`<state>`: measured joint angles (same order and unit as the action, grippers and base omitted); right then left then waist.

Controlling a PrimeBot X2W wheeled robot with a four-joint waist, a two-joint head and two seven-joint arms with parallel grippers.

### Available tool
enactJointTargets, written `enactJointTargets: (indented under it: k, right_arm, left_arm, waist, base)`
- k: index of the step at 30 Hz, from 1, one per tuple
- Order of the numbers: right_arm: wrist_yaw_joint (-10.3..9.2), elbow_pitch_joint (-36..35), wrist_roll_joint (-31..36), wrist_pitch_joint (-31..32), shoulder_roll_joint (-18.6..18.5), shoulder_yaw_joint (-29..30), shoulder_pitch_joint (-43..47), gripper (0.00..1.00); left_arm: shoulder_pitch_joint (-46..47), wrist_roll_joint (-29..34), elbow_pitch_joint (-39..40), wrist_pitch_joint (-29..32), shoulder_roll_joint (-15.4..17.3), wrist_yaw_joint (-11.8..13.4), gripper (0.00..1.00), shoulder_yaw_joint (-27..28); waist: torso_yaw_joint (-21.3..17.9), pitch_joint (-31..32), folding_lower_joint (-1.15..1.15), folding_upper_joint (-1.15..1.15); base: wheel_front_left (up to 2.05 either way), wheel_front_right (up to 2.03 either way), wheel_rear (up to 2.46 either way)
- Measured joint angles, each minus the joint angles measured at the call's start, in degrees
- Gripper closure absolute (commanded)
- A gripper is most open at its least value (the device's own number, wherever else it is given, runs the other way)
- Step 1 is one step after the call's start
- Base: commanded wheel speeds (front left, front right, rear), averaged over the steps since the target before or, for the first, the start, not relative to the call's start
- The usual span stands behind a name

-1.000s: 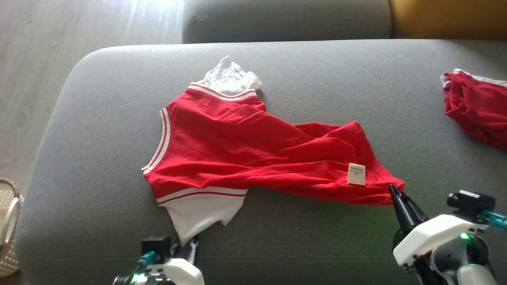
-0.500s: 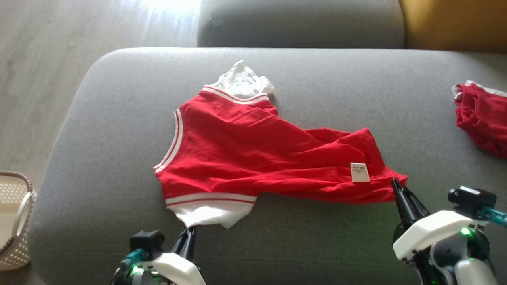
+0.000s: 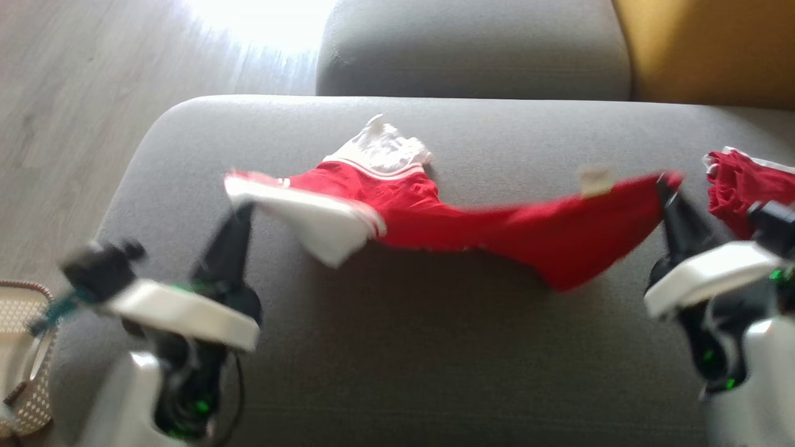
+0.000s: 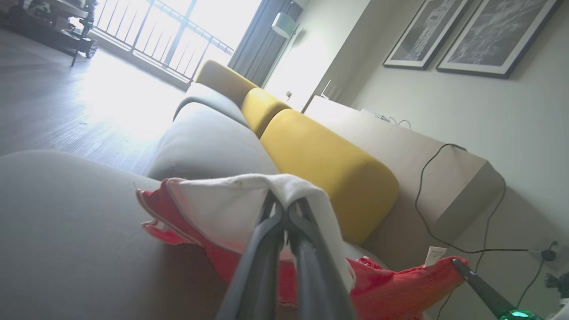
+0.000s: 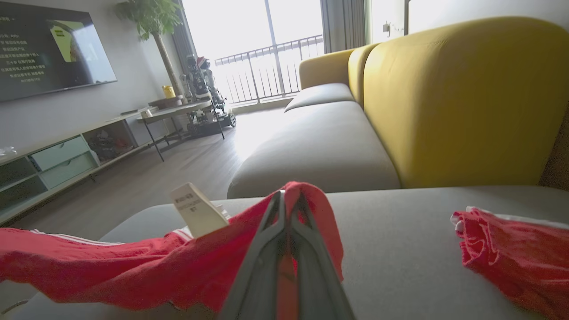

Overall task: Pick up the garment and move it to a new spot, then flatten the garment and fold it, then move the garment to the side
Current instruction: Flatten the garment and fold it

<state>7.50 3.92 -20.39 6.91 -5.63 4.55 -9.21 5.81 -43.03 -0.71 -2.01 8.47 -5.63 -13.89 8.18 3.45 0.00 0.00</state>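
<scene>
**Now aloft: garment strung between both grippers**

Head view: the red garment [image 3: 497,230] sags above the grey sofa seat [image 3: 404,347]. At 9 o'clock the left gripper [image 3: 242,208] clamps its white sleeve; at 3 o'clock the right gripper [image 3: 669,186] pinches the hem.

Left wrist view: the bite looks thin, so a tug could slip it.

Right wrist view: a second red garment [image 5: 502,249] at 4 o'clock could snag.

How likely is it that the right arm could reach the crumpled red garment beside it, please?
Probably not yet: the crumpled red garment lies close on bare cushion, unobstructed, but the right gripper is shut on the stretched garment.
</scene>
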Motion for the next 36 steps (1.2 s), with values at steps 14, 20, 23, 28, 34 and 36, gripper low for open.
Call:
enactJointTargets:
  k: [14,20,23,28,34,36]
  right_arm:
    - [0.00,0.01,2.83,-5.49,-4.01,1.75,-14.56,1.00]
    - [0.00,-0.30,3.25,-5.66,-4.32,1.83,-15.03,1.00]
    - [0.00,-1.29,3.35,-5.41,-4.32,1.80,-15.03,1.00]
    - [0.00,-1.81,4.30,-4.05,-4.58,0.86,-15.11,1.00]
    - [0.00,3.75,4.53,0.46,-9.64,-6.79,-28.64,1.00]
    - [0.00,6.32,4.44,0.71,-11.77,-9.11,-36.11,1.00]
  left_arm:
    - [12.87,-16.22,17.36,12.59,-1.85,11.90,1.00,10.05]
    - [16.69,-20.82,18.46,14.24,-3.69,18.35,1.00,13.44]
    - [18.07,-21.43,18.75,15.48,-3.65,19.64,1.00,14.16]
    - [18.48,-21.50,13.63,18.36,-2.29,23.56,1.00,14.57]
    - [26.85,-16.04,2.91,26.09,5.59,25.37,1.00,9.20]
    - [34.24,-15.38,0.16,26.19,6.09,25.23,1.00,8.88]
  waist:
    - [-2.27,0.87,0.00,0.00]
    - [-2.84,1.24,0.00,0.00]
    - [-3.08,1.18,0.00,0.00]
    - [-3.46,0.39,0.00,0.00]
    - [-4.44,-4.28,0.00,0.00]
    - [-4.62,-6.87,0.00,0.00]
  base:
    - [0.00,0.00,0.00]
    - [0.00,0.00,0.00]
    - [0.00,0.00,0.00]
    - [0.00,0.00,0.00]
    - [0.00,0.00,0.00]
    - [0.00,0.00,0.00]
